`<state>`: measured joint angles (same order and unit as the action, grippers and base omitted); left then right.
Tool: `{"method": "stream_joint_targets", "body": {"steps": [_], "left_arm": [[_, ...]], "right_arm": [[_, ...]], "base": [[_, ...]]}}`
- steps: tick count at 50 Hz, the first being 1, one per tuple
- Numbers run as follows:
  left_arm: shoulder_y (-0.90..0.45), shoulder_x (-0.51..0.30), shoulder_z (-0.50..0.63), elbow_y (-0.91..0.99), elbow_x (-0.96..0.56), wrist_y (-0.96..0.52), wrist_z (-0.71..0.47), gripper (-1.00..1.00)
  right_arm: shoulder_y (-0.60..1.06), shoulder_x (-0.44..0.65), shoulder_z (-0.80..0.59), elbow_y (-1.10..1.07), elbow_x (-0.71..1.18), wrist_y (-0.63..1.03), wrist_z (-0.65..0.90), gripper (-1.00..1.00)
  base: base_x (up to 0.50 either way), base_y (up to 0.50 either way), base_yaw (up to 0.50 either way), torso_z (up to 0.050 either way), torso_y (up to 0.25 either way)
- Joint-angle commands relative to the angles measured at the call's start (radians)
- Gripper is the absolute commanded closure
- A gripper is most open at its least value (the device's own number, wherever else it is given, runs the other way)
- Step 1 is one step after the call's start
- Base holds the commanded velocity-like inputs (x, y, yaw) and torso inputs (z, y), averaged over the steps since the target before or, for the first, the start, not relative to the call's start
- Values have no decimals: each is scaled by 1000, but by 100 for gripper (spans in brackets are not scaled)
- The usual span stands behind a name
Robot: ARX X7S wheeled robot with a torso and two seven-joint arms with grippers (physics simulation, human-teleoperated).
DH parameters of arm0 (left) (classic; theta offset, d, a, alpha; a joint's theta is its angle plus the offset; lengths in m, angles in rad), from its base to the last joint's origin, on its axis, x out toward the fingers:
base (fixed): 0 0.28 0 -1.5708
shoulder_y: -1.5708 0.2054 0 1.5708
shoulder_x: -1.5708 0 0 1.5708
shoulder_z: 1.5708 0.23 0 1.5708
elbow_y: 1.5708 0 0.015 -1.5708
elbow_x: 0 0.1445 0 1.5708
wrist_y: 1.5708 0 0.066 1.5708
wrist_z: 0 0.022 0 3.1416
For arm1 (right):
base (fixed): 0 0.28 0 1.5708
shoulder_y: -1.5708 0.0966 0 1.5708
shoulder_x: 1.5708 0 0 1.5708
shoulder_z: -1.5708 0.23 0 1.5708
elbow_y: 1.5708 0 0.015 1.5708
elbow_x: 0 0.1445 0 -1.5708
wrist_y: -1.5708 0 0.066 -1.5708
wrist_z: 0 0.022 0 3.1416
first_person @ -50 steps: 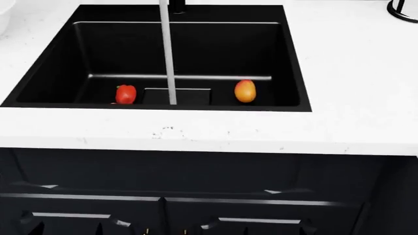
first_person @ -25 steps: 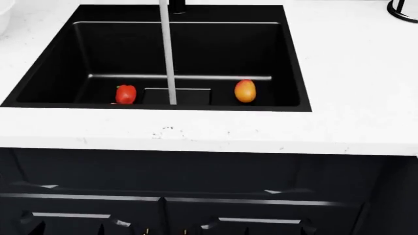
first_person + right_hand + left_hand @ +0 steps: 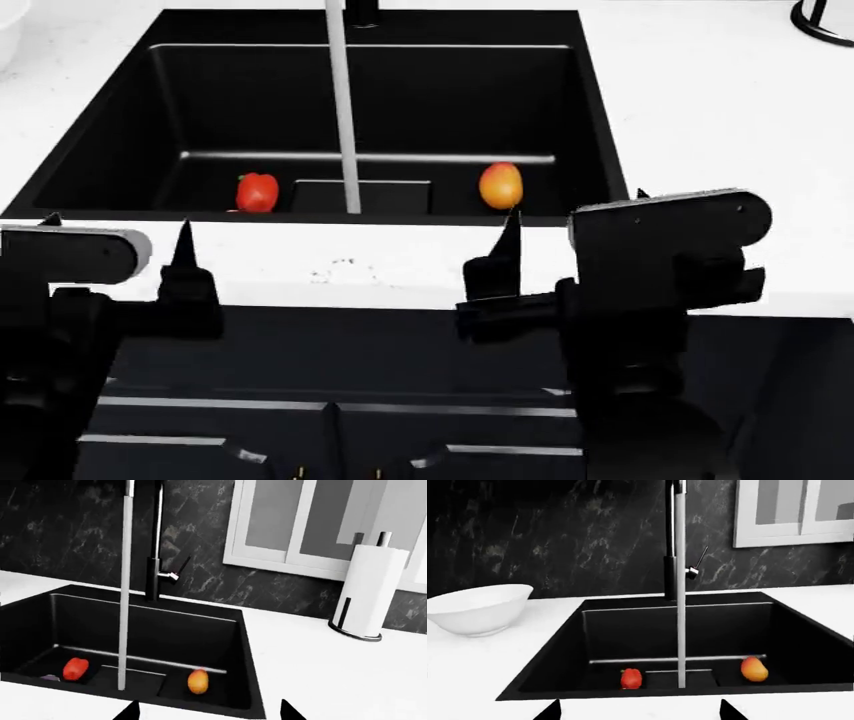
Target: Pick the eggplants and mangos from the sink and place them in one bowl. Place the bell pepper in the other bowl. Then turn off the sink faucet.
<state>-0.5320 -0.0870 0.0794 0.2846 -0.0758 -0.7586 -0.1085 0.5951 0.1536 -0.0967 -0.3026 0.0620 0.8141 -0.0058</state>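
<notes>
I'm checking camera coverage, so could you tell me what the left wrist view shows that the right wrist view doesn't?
Only the left wrist view shows a white bowl on the counter beside the sink. Only the right wrist view shows a paper towel roll on its stand. Both show the faucet, its running stream, the bell pepper and the mango on the sink floor.

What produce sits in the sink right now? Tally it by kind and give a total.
Mango: 1
Bell pepper: 1
Eggplant: 0 clearly visible; only a faint purple speck shows beside the pepper in the right wrist view, too small to tell.
Total: 2 clearly visible in the sink
</notes>
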Motion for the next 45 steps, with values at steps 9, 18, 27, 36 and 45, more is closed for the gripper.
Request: {"method": "stream_joint_targets", "body": {"steps": [9, 18, 27, 36, 45], "left_arm": [[-824, 9, 8, -882, -38, -64, 78, -100], [-929, 15, 58, -1176, 9, 126, 66, -100], [-942, 19, 111, -1286, 46, 223, 63, -100], [-933, 10, 125, -1326, 50, 250, 67, -100], [-896, 8, 137, -1287, 47, 234, 76, -100]], "right_arm": [[652, 55, 8, 537, 43, 153, -154, -100], [747, 54, 1, 759, 45, 98, -176, -100], [669, 69, -2, 696, 67, 136, -203, -100], [656, 73, 9, 720, 77, 121, -204, -100], [615, 77, 29, 698, 89, 116, -197, -100]], "base": [[0, 0, 0, 0, 0], [0, 0, 0, 0, 0], [51, 7, 0, 0, 0], [414, 117, 0, 0, 0], [452, 121, 0, 0, 0]]}}
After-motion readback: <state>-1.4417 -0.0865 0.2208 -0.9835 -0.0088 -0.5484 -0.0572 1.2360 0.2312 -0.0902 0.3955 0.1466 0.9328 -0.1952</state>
